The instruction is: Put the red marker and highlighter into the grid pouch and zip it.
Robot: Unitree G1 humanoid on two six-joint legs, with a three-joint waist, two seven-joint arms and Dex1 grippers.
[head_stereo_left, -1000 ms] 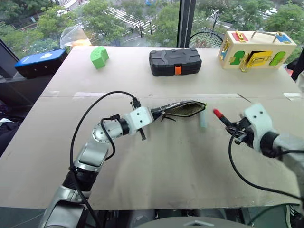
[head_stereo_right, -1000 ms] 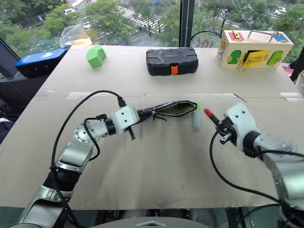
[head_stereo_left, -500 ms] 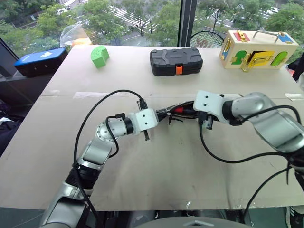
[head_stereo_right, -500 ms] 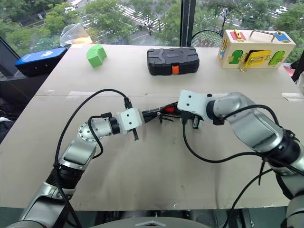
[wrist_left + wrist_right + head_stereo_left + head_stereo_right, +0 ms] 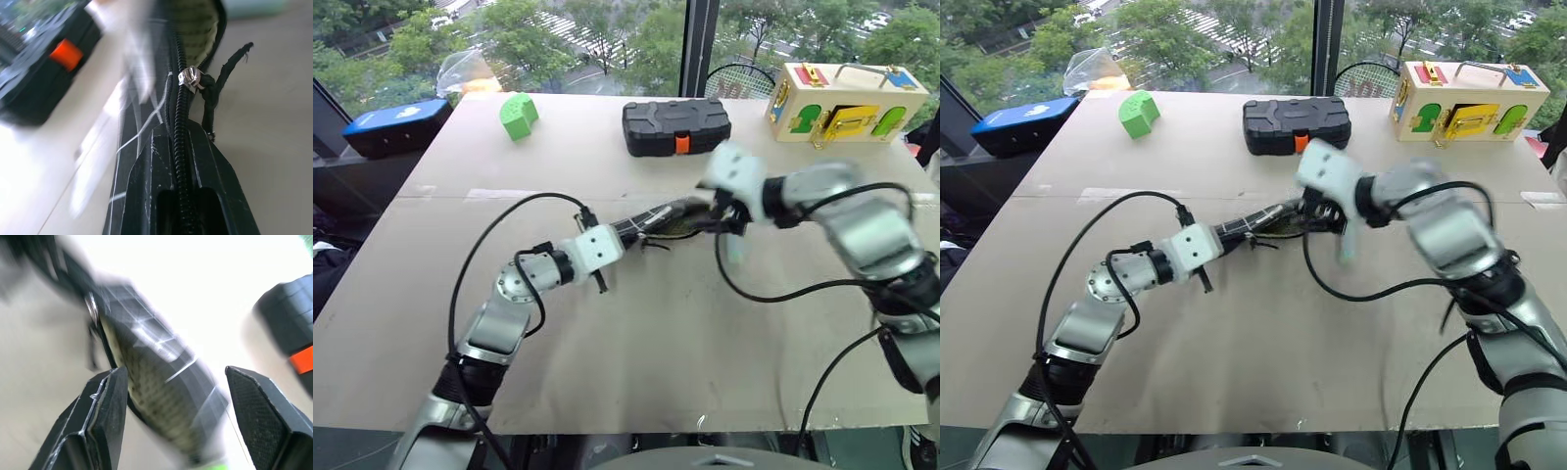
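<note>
The grid pouch (image 5: pixel 671 217) lies near the table's middle, black with white grid lines, its mouth gaping and showing a pale lining (image 5: pixel 161 387). My left gripper (image 5: pixel 625 232) is shut on the pouch's zipper edge (image 5: pixel 182 137), just behind the metal zipper pull (image 5: pixel 190 78). My right gripper (image 5: pixel 722 217) hovers at the pouch's open end, open, with nothing between its fingers (image 5: pixel 107 396). The highlighter (image 5: pixel 735 251), pale green, lies on the table just right of the pouch mouth. The red marker is hidden.
A black hard case with an orange latch (image 5: pixel 675 125) stands behind the pouch. A green block (image 5: pixel 519 116) sits at the back left and a wooden latch box (image 5: pixel 845 101) at the back right. A blue device (image 5: pixel 396 127) rests past the left edge.
My right gripper carried the red marker to the pouch mouth, then opened and lifted away; the marker is no longer seen. The left gripper shifted slightly left with the pouch.
</note>
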